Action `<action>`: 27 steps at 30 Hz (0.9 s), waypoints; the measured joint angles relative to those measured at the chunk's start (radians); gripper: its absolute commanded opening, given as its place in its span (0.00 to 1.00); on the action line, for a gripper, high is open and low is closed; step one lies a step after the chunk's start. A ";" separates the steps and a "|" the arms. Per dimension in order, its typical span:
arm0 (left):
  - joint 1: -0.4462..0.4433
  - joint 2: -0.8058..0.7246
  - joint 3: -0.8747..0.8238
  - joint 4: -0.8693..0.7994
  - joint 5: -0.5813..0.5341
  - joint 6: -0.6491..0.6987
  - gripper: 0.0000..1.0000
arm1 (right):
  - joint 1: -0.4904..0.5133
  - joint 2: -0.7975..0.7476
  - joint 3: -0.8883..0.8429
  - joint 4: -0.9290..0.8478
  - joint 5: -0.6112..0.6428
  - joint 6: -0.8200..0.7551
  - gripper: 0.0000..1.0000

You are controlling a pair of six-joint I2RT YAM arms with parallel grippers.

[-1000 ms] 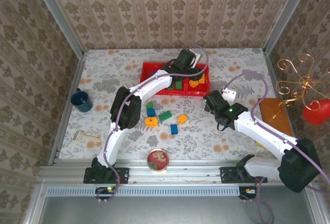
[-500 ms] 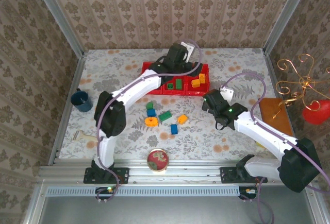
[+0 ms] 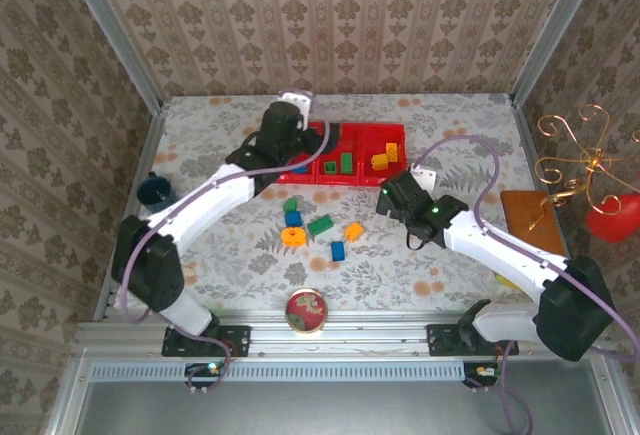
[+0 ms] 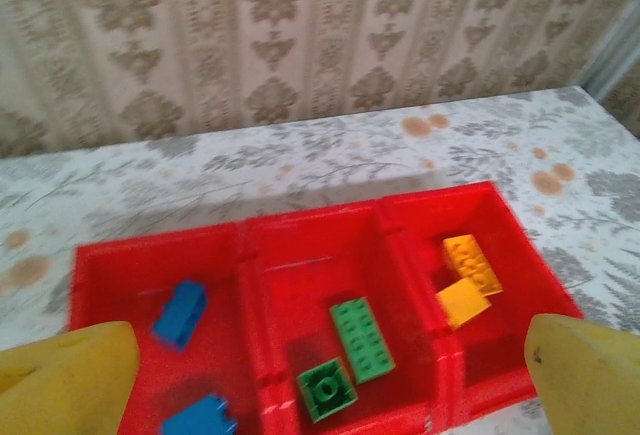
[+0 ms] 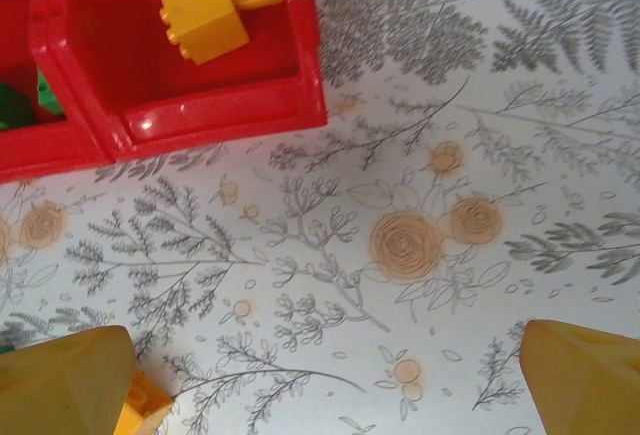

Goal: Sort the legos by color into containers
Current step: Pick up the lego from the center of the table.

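While the left gripper (image 4: 322, 380) hangs wide open above the red tray (image 4: 300, 218), sorted blocks (image 4: 362, 337) sit inside. Right gripper (image 5: 322, 380), spread and empty, hovers by its corner; loose legos (image 3: 320, 224) lie mid-frame.

A red three-compartment tray (image 3: 365, 135) sits near the tabletop's far edge, with two blue blocks (image 4: 181, 312) on the left, two green blocks (image 4: 360, 338) in the middle and two orange blocks (image 4: 470, 263) on the right. Six loose pieces (image 3: 320, 224), including an orange ring (image 3: 293, 237), lie mid-table.

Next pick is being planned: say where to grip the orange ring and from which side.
Likely from straight above: the orange ring lies flat, so set the jaws astride its near rim, away from the blue block beside it.
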 measured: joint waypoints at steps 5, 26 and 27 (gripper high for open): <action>0.090 -0.178 -0.192 0.018 -0.032 -0.058 1.00 | 0.040 0.060 0.022 -0.001 -0.030 0.013 1.00; 0.289 -0.444 -0.507 -0.048 -0.028 -0.179 1.00 | 0.132 0.298 0.154 -0.003 -0.117 0.031 1.00; 0.294 -0.444 -0.510 -0.049 -0.024 -0.181 1.00 | 0.134 0.306 0.158 -0.004 -0.121 0.031 1.00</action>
